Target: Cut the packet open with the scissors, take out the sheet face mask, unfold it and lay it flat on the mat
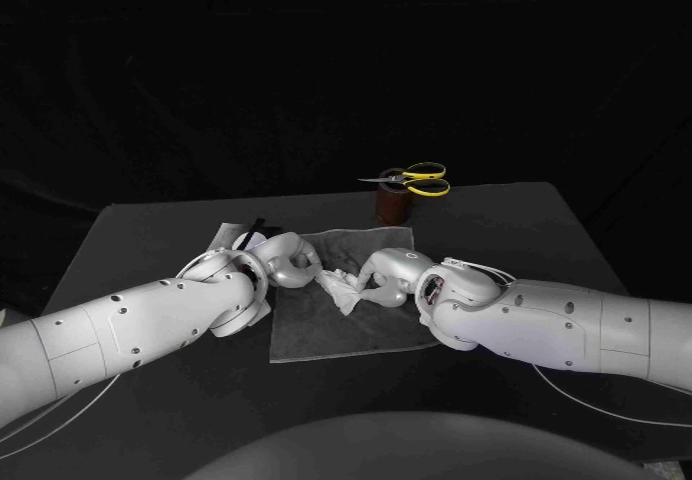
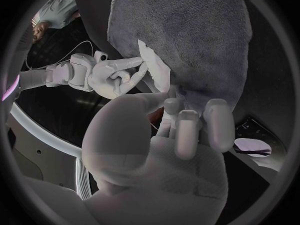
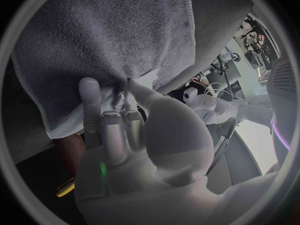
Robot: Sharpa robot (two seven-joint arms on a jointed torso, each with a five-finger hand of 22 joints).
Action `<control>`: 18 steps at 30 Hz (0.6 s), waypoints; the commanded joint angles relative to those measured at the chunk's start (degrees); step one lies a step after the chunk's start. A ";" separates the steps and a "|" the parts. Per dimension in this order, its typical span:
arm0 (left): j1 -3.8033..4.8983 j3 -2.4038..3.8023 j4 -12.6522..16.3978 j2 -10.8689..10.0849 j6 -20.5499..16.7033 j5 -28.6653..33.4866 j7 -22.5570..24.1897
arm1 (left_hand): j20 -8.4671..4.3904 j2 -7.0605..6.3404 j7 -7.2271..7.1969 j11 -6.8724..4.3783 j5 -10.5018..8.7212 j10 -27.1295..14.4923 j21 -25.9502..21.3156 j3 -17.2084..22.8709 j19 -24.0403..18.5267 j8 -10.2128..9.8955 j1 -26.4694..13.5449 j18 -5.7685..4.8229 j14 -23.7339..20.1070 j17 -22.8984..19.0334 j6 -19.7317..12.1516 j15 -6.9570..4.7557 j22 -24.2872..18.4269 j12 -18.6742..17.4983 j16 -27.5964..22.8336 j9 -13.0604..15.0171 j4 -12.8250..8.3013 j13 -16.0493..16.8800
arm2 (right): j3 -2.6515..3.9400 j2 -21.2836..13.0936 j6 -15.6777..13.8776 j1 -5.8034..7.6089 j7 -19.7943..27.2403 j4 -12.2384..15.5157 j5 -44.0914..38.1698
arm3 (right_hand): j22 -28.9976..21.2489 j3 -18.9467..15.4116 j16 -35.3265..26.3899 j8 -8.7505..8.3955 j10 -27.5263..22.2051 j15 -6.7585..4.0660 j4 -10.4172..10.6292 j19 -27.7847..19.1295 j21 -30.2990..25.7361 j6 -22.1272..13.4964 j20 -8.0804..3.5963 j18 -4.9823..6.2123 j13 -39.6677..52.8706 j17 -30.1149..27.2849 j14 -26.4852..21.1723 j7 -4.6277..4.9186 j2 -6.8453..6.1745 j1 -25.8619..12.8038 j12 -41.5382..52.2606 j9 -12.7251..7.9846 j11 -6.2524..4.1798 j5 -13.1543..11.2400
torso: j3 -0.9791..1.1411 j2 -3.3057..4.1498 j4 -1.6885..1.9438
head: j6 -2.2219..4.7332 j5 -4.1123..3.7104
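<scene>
Unfolding stage: over the mat, the left robot hand and right robot hand both pinch the crumpled sheet face mask. Next, likely: draw the robot hands apart, then lay it flat.

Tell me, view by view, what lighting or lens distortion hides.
Head view: dim light, black backdrop; the yellow-handled scissors stand out. Left wrist view: fisheye bends the mat; the left hand looms large. Right wrist view: the mat's hem curves; the right hand covers the middle.
</scene>
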 commanded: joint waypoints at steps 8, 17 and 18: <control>0.04 0.05 -0.24 -0.24 3.45 16.33 4.51 | -0.14 0.44 0.47 0.02 0.15 -1.02 -0.12 0.94 -0.54 0.19 -0.30 -0.80 4.72 12.20 -0.25 -0.20 -0.43 -1.31 0.06 0.16 0.48 -2.69 | -0.04 -0.26 -10.62 -0.03 9.14 -0.17 6.74 | -2.42 0.69 -0.59 -1.60 3.28 0.44 0.04 -2.87 -3.48 -0.80 0.10 1.28 10.56 9.53 3.91 0.71 -0.08 -1.11 -2.59 -0.77 0.75 -0.06 | 0.04 -0.01 -0.06 | 0.00 0.28; 0.06 0.05 -0.87 -0.33 6.30 26.80 5.19 | 0.55 1.07 1.20 0.77 0.15 -3.54 -1.04 0.05 -1.80 -0.79 -4.36 -0.44 4.08 10.83 -2.10 0.51 -1.99 -3.16 -0.39 -0.59 4.03 -5.76 | -0.03 -0.15 -13.94 -0.01 13.87 0.11 9.89 | -2.26 1.20 -0.57 -1.75 3.32 0.49 -0.17 -2.92 -3.41 -0.57 0.19 1.25 10.66 9.74 3.98 0.73 0.28 -0.74 -2.48 -0.86 0.78 0.06 | 0.05 0.04 -0.04 | 0.00 0.32; 0.06 0.05 -0.90 -0.35 6.48 27.21 5.16 | 0.61 1.14 1.21 0.80 0.15 -3.69 -1.09 -0.09 -1.87 -0.83 -4.88 -0.42 4.02 10.71 -2.13 0.53 -2.07 -3.20 -0.43 -0.65 4.42 -5.87 | -0.03 -0.11 -13.78 0.00 13.82 0.08 9.90 | -2.27 1.22 -0.60 -1.74 3.28 0.49 -0.17 -2.93 -3.42 -0.52 0.19 1.26 10.59 9.62 3.92 0.73 0.30 -0.74 -2.57 -0.85 0.78 0.06 | 0.04 0.03 -0.04 | 0.00 0.32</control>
